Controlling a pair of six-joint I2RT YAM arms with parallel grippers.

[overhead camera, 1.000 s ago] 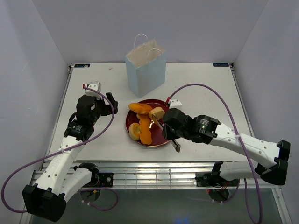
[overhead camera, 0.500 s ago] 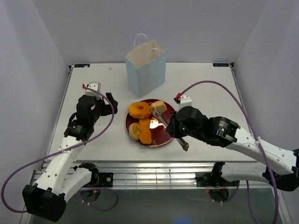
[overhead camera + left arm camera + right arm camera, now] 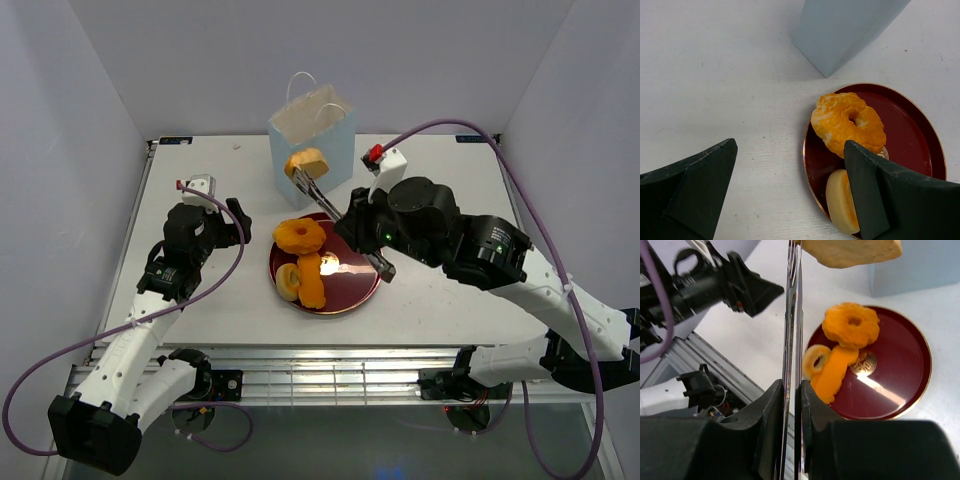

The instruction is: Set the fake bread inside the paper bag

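Pale lavender walls (image 3: 400, 60) close in a white table (image 3: 450, 180) on three sides, with a metal rail frame (image 3: 330, 365) along its near edge. A small upright pale blue paper bag (image 3: 335, 160) stands by the middle of the far edge, its mouth open. A round dark red plate (image 3: 355, 290) sits mid-table.

The right gripper (image 3: 302, 177) holds metal tongs pinched on a golden-tan toy roll (image 3: 306, 161), which is held in the air against the bag's near face and outside it. The left gripper (image 3: 238, 222) is spread wide and empty, toward the left edge.

On the plate lie an orange toy ring (image 3: 299, 236), an orange toy stick (image 3: 312, 280) and a pale toy ring (image 3: 289, 281).
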